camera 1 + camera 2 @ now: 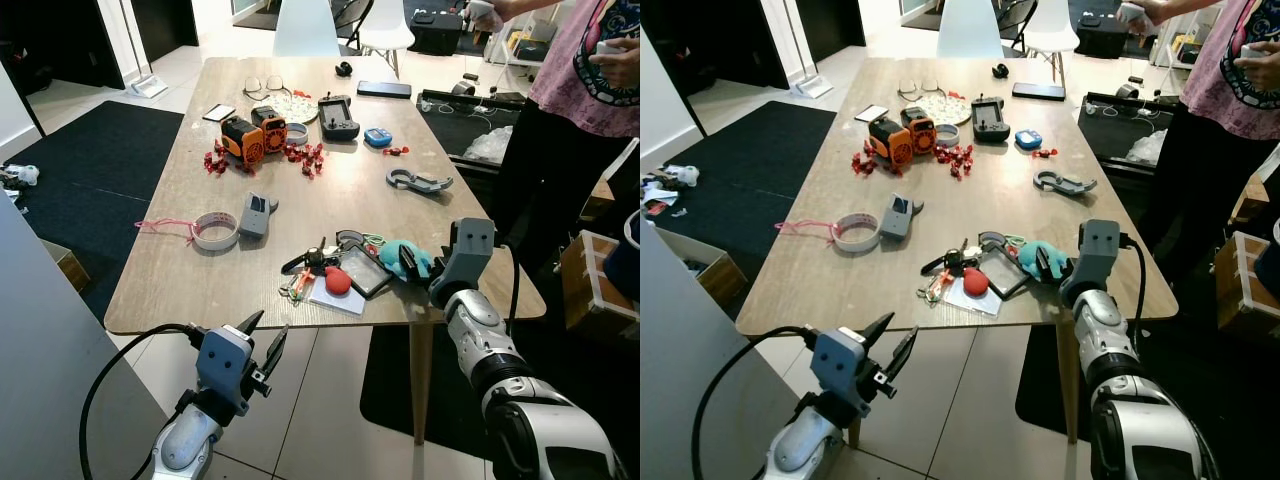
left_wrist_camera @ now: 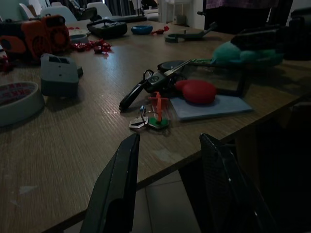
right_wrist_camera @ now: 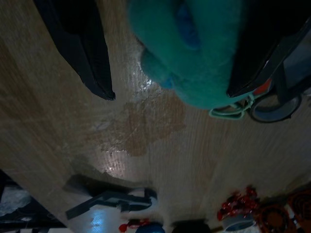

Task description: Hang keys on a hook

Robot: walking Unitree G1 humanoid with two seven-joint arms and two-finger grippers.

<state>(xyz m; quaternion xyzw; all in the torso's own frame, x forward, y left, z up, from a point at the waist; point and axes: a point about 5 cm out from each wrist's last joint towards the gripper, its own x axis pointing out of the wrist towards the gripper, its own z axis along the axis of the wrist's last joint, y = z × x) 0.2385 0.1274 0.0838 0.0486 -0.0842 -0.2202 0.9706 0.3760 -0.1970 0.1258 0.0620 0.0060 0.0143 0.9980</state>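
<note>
- The keys [image 1: 303, 283] lie near the counter's [image 1: 180, 290] front edge, just beside a black fob [image 1: 300, 261], a red blob [image 1: 338, 280] and a blue card [image 1: 335, 297].
- My right jaws [image 1: 407, 262] are spread over a teal plush [image 1: 420, 258] on the counter, to the right of the keys; one finger rests against it, nothing pinched.
- My left jaws [image 1: 262, 344] hang spread just in front of the counter edge, pointing at the keys.
- I judge this the reach before the pick-up; a grey hook-shaped clip lies farther back.
- Next I'd bring one set of jaws onto the key ring and pinch it free of the clutter.
- Farther back: tape roll [image 1: 215, 231], grey box [image 1: 255, 215], orange gadgets [image 1: 254, 137], controller [image 1: 338, 117].
- Tiled floor, dark rugs, white chairs; a person [image 1: 585, 90] stands at right.
</note>
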